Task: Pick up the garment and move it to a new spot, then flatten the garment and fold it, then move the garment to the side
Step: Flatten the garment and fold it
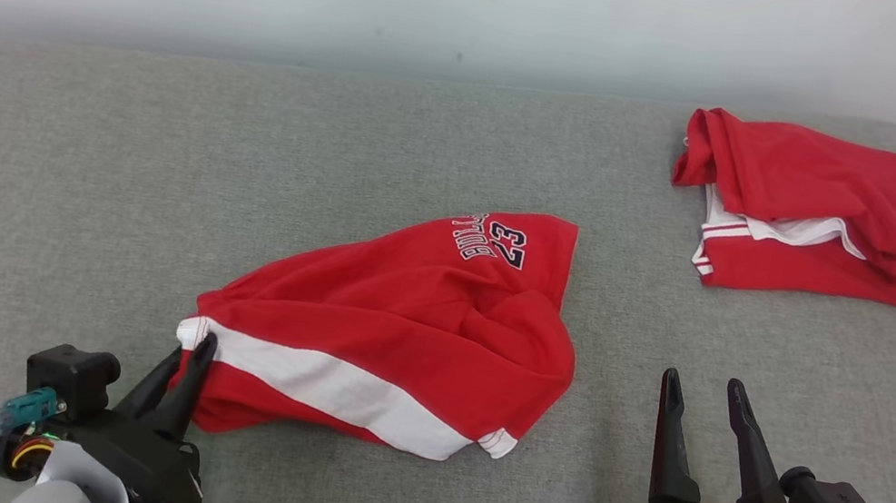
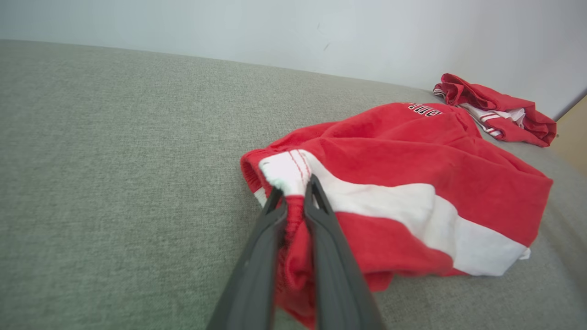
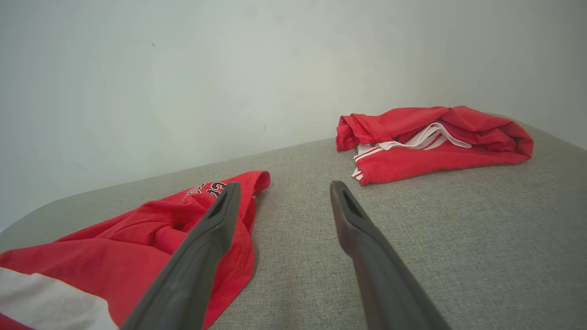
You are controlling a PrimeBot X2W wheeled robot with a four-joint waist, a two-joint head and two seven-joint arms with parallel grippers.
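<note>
Barely begun, I'd say: the crumpled red-and-white cloth jersey [image 1: 399, 317] lies mid grey fabric surface [image 1: 56, 173], unfolded; the left gripper [image 1: 197, 341] pinches its white-banded corner; the right gripper [image 1: 701, 384] hangs spread, empty.

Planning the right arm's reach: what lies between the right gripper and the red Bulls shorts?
Bare grey upholstery from right gripper to red Bulls shorts, seen in the head view.
</note>
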